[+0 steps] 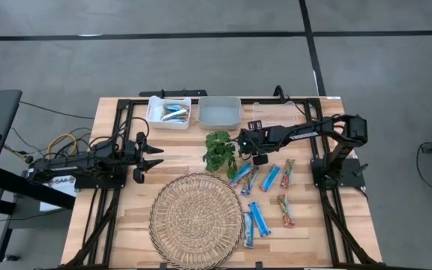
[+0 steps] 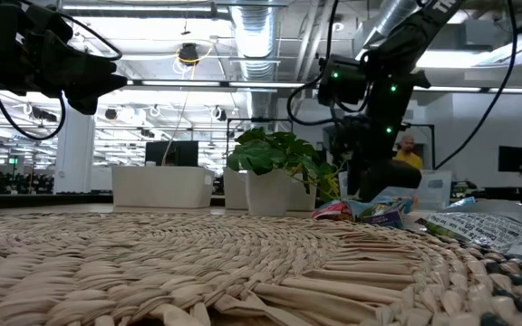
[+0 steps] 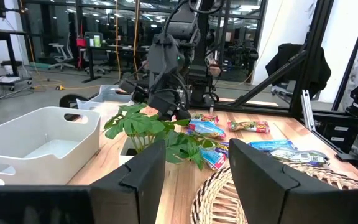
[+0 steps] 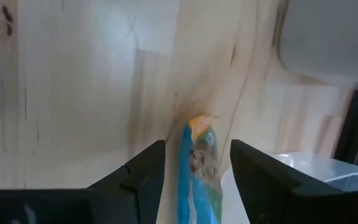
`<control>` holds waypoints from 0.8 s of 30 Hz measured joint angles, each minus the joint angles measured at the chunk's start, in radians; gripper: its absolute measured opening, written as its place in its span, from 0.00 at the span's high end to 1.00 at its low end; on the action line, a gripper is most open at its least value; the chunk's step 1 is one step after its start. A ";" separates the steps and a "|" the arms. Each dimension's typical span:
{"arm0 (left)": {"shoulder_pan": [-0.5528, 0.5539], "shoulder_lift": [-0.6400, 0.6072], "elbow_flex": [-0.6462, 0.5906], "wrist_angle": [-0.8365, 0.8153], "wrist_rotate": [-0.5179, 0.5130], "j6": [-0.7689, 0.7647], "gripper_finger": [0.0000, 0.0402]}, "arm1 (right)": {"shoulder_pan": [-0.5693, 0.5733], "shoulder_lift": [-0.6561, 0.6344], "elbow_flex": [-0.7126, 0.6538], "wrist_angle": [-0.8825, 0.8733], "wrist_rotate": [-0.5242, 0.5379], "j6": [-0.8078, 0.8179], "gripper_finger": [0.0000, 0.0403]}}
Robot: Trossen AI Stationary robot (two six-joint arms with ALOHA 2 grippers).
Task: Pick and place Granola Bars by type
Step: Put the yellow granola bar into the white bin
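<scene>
Several blue and a few reddish granola bars (image 1: 270, 178) lie flat on the wooden table between the plant and my right arm's base, with more (image 1: 259, 219) beside the woven mat. A white bin (image 1: 169, 112) at the far edge holds blue bars. My right gripper (image 1: 259, 157) hovers just right of the green plant (image 1: 220, 150), part open over a blue granola bar (image 4: 197, 165). My left gripper (image 1: 156, 156) waits open at the table's left, touching nothing. My right gripper has a blue-wrapped granola bar, not yet gripped, between its two open fingers (image 4: 143, 168), which lie along the bar's length. Its crimped orange end (image 4: 199, 122) sticks out past the fingertips. The bar still lies on the bare wood; the wrist view hides how far back it reaches.
A second white bin (image 1: 220, 111) stands beside the first at the far edge. A round woven mat (image 1: 196, 219) covers the near middle of the table. The potted plant (image 3: 148, 127) stands close to my right gripper. Black frame rails (image 1: 118, 135) run along the left and right sides.
</scene>
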 joint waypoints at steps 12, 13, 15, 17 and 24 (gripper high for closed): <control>0.000 0.000 0.000 0.000 0.000 0.000 0.58 | -0.039 0.015 -0.001 -0.038 -0.068 0.000 0.57; 0.000 0.000 0.000 0.000 0.000 0.000 0.58 | -0.041 0.023 0.000 -0.030 -0.067 0.000 0.57; 0.000 0.000 0.000 0.000 0.000 0.000 0.58 | -0.041 0.032 0.002 -0.019 -0.063 0.000 0.57; 0.000 0.000 0.000 0.000 -0.001 0.000 0.58 | -0.040 0.033 0.001 -0.019 -0.059 0.000 0.58; 0.000 0.000 0.000 -0.001 -0.002 0.000 0.58 | -0.037 0.044 0.000 -0.015 -0.047 0.007 0.74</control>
